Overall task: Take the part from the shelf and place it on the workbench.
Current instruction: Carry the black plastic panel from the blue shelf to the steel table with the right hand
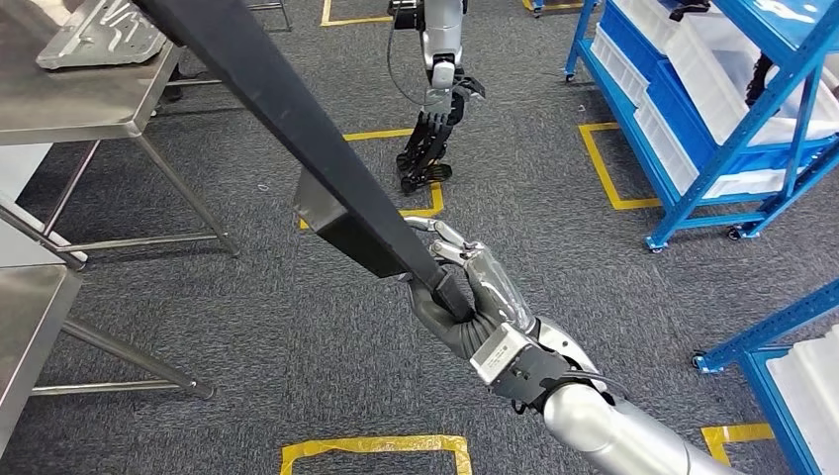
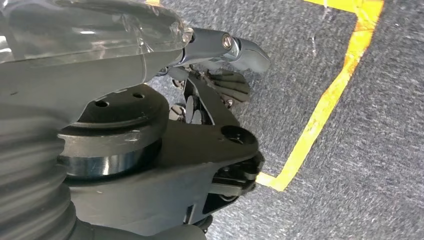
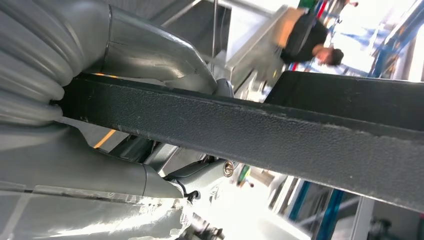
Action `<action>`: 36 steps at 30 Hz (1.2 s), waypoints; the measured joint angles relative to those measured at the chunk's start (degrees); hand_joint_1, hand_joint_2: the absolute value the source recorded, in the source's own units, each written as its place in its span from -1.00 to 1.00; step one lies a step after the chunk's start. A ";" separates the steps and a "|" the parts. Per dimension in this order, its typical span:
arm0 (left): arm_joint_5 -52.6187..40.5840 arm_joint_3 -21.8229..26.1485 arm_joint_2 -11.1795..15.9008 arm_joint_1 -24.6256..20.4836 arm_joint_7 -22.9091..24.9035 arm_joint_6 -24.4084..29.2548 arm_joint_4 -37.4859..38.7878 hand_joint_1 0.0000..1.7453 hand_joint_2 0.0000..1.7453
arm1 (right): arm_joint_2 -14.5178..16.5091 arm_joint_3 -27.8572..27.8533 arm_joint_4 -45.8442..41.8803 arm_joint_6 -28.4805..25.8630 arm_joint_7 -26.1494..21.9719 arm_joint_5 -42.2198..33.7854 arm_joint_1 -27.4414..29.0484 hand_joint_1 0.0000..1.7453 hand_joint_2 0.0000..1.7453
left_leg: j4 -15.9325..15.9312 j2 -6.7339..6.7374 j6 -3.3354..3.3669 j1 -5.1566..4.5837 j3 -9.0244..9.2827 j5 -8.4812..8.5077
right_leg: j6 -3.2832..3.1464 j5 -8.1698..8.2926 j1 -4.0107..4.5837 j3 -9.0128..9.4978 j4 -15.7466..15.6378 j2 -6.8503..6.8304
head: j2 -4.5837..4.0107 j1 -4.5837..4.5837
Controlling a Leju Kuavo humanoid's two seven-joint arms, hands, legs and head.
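A silver right arm [image 1: 604, 426] is seen entering from the lower edge of the head view, and its right hand [image 1: 470, 297] is wrapped around the near end of the part [image 1: 297, 129], a long black bar of textured, angled section. The fingers [image 1: 450, 242] are curled over the top of the bar while the dark thumb side is pressed from beneath, so the bar is gripped firmly; the same grip is shown close up in the right wrist view, where the grey thumb is crossed by the part. The part is held in the air above the grey carpet [image 1: 297, 346], slanting up and away toward the upper left of the head view, its far end being cut off by the picture edge. In the left wrist view the left hand [image 2: 215, 95] is seen above the carpet beside a yellow tape line [image 2: 320, 110]; nothing is held in it, and its fingers are spread open. Steel workbenches [image 1: 79, 109] are placed to the left, a pressed metal piece [image 1: 104, 35] lying on the farther one. Blue shelving [image 1: 732, 109] with white bins is stood to the right. Farther off, another robot's arm and hand [image 1: 440, 99] are seen hanging down.
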 joint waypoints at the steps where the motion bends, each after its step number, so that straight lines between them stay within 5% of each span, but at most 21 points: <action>1: 0.02 0.00 0.00 0.03 0.01 -0.04 0.00 -1.00 1.00 | 0.05 0.08 0.00 0.11 -0.04 -0.01 -0.09 1.00 1.00 | -3.04 0.37 0.22 -0.07 1.54 1.85 | 0.02 -0.19 0.07 0.27 0.00 -0.75 | 0.00 -0.16; 3: 0.04 0.00 0.01 -0.01 0.04 -0.07 0.00 -1.00 1.00 | 0.21 0.17 0.00 0.34 -0.14 -0.04 -0.40 1.00 1.00 | -10.92 2.70 0.87 -0.66 5.42 5.04 | 0.23 -0.62 0.22 0.91 -0.07 -2.06 | 0.00 -0.38; 5: 0.07 0.00 0.01 -0.04 0.09 -0.09 0.00 -1.00 1.00 | 0.42 0.29 0.00 0.62 -0.21 -0.10 -0.75 1.00 1.00 | -14.82 4.23 1.47 -1.36 7.10 5.89 | 0.61 -0.93 0.34 1.32 -0.26 -3.16 | 0.00 -0.42; 8: 0.08 0.01 0.02 0.13 0.19 -0.32 0.00 -1.00 1.00 | 0.81 0.51 -0.02 1.02 -0.24 -0.17 -1.07 1.00 1.00 | -16.01 2.43 2.15 -1.41 7.47 6.15 | 1.45 -1.44 0.28 2.08 -0.54 -4.19 | 0.00 -0.23; 10: -0.02 0.01 0.02 0.15 0.28 -0.57 0.00 -1.00 1.00 | 0.99 0.57 -0.05 1.23 -0.31 -0.17 -1.32 1.00 1.00 | -17.14 1.02 2.73 -1.03 8.39 6.57 | 1.85 -3.27 0.11 1.19 2.22 -1.54 | 0.00 0.09; 12: -0.11 0.02 0.02 0.02 0.38 -0.86 0.00 -1.00 1.00 | 1.03 0.75 -0.06 1.39 -0.42 -0.18 -1.41 1.00 1.00 | -17.44 -0.34 3.11 -0.91 8.80 6.72 | 1.86 -6.43 0.00 -2.72 9.50 1.91 | 0.00 0.69; 14: -0.12 0.02 0.02 -0.03 0.42 -1.08 0.00 -1.00 1.00 | 1.03 1.07 -0.04 1.49 -0.46 -0.21 -1.30 1.00 1.00 | -17.28 -1.91 3.25 -0.90 8.86 6.59 | 1.92 -7.62 -0.03 -6.53 15.33 2.94 | 0.00 1.30; 15: -0.13 0.02 0.02 -0.01 0.45 -1.12 0.00 -1.00 1.00 | 1.02 1.18 -0.03 1.53 -0.49 -0.22 -1.27 1.00 1.00 | -17.12 -2.73 3.24 -0.86 8.92 6.45 | 1.97 -6.50 -0.08 -7.04 15.24 3.03 | 0.00 1.58; 17: -0.15 0.02 0.02 0.02 0.55 -1.12 0.00 -1.00 1.00 | 1.00 1.33 -0.02 1.76 -0.65 -0.25 -1.30 1.00 1.00 | -16.54 -4.36 2.92 -0.71 9.10 5.93 | 2.17 -1.72 -0.42 -4.96 8.85 3.86 | 0.00 2.12; 19: -0.14 0.02 0.03 -0.06 0.66 -1.13 0.00 -1.00 1.00 | 1.05 1.44 -0.02 2.10 -0.92 -0.30 -1.39 1.00 1.00 | -15.58 -5.69 2.29 -0.61 8.74 5.28 | 2.32 1.21 -0.96 -2.36 2.24 6.58 | 0.00 2.47; 21: -0.14 0.02 0.03 -0.09 0.81 -1.17 0.00 -1.00 1.00 | 1.20 1.54 -0.03 2.45 -1.18 -0.32 -1.41 1.00 1.00 | -15.08 -6.76 1.68 -0.39 8.05 5.11 | 2.05 1.16 -1.02 -1.78 0.61 8.00 | 0.00 2.53; 23: -0.16 0.02 0.06 0.00 0.96 -1.24 0.00 -1.00 1.00 | 1.40 1.62 -0.04 2.72 -1.34 -0.32 -1.45 1.00 1.00 | -15.11 -7.82 1.20 -0.16 7.76 5.19 | 1.51 1.20 -0.87 -1.69 0.40 6.85 | 0.00 2.44; 25: -0.16 0.01 0.12 0.03 1.02 -1.25 0.00 -1.00 1.00 | 1.73 1.69 -0.04 2.88 -1.44 -0.33 -1.60 1.00 1.00 | -13.23 -5.44 0.63 -0.45 7.10 4.04 | 0.87 1.15 -0.90 -1.33 0.09 5.37 | 0.00 1.89; 27: -0.18 0.00 0.15 -0.04 1.04 -1.26 0.00 -1.00 1.00 | 1.96 1.76 -0.04 2.98 -1.52 -0.33 -1.72 1.00 1.00 | -7.01 -1.38 0.10 -0.56 4.33 0.86 | 0.27 0.90 -0.69 -0.95 -0.08 3.64 | 0.00 0.94; 29: -0.24 -0.01 0.15 -0.06 1.09 -1.26 0.00 -1.00 1.00 | 1.99 1.86 -0.04 3.12 -1.60 -0.33 -1.73 1.00 1.00 | -0.04 -0.16 -0.14 -0.21 0.68 -1.86 | -0.07 0.60 -0.41 -0.76 -0.09 1.92 | 0.00 0.33; 30: -0.27 -0.01 0.15 -0.05 1.13 -1.25 0.00 -1.00 1.00 | 2.02 1.90 -0.04 3.24 -1.64 -0.33 -1.72 1.00 1.00 | 1.34 -0.07 -0.14 -0.08 -0.20 -1.85 | -0.14 0.44 -0.32 -0.65 -0.09 1.06 | 0.00 0.17; 32: -0.32 -0.02 0.15 -0.02 1.22 -1.24 0.00 -1.00 1.00 | 2.14 1.95 -0.03 3.59 -1.81 -0.32 -1.73 1.00 1.00 | -1.89 0.25 0.05 -0.01 1.16 0.98 | -0.13 0.11 -0.18 -0.24 -0.09 -0.47 | 0.00 -0.16; 34: -0.38 -0.02 0.15 -0.04 1.31 -1.20 0.00 -1.00 1.00 | 2.30 1.96 -0.04 4.02 -2.09 -0.33 -1.78 1.00 1.00 | -9.98 2.47 0.58 -0.42 5.08 4.53 | 0.08 -0.32 -0.04 0.43 -0.15 -1.79 | 0.00 -0.41; 36: -0.50 -0.02 0.15 -0.10 1.39 -1.14 0.00 -1.00 1.00 | 2.42 1.98 -0.04 4.56 -2.45 -0.39 -1.84 1.00 1.00 | -14.70 4.20 1.22 -1.10 7.17 5.80 | 0.54 -0.62 0.09 0.91 -0.30 -2.90 | 0.00 -0.50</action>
